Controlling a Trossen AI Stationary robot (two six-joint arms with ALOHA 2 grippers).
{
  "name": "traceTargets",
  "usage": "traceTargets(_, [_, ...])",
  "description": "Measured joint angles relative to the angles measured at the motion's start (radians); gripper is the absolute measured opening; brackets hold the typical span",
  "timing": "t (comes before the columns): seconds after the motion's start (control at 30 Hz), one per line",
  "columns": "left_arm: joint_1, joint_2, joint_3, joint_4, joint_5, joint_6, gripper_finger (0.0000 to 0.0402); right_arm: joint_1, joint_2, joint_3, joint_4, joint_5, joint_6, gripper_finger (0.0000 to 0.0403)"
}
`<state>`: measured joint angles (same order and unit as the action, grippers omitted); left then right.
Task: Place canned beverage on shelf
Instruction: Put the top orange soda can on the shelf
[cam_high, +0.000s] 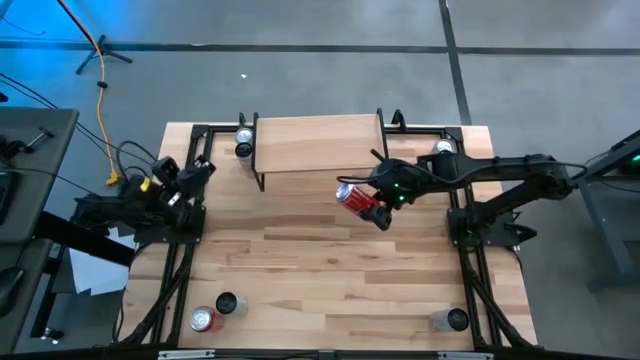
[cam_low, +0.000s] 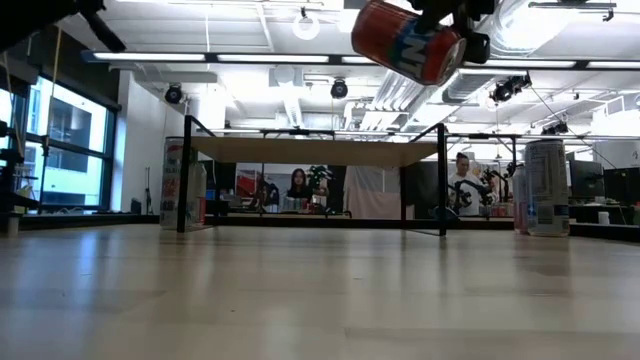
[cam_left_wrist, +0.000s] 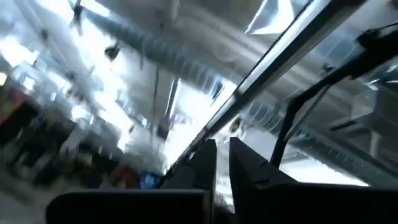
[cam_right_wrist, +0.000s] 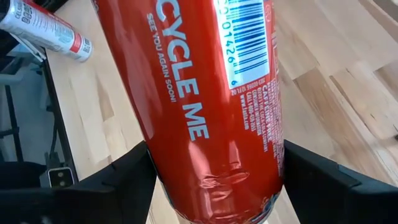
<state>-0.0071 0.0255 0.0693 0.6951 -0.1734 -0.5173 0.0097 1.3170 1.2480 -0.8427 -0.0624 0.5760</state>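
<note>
A red beverage can hangs tilted above the table, just in front of the shelf's near right corner, with my right gripper shut on it. In the low view the can is higher than the shelf top. The shelf, a light wood plank on thin black legs, stands at the table's far middle. My left gripper is moving at the table's left edge, shut, pointing up at the ceiling and holding nothing. My right gripper pinches the can's round side wall between its two fingers, toward one end of the can. The fingers come from the table's right, slanting down, and lie across the can. The wall shows a small dent between them. The can is lifted clear and tilted.
Other cans stand by the shelf's far left leg and far right leg. Two more cans are at the near left and one at the near right. The table's middle is bare wood.
</note>
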Motion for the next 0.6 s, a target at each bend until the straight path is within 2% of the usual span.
traceTargets(0.17, [0.0,0.124,0.146,-0.278,0.009,-0.074,0.0091,0.0,0.006,0.0,0.02,-0.003,0.0,0.028])
traceTargets(0.4, [0.0,0.372,0.346,-0.368,0.1,-0.001,0.0228,0.0,0.005,0.0,0.035,-0.015,0.0,0.028])
traceTargets(0.6, [0.0,0.532,0.509,-0.491,0.189,0.114,0.0297,0.0,0.004,0.0,0.04,-0.025,-0.022,0.028])
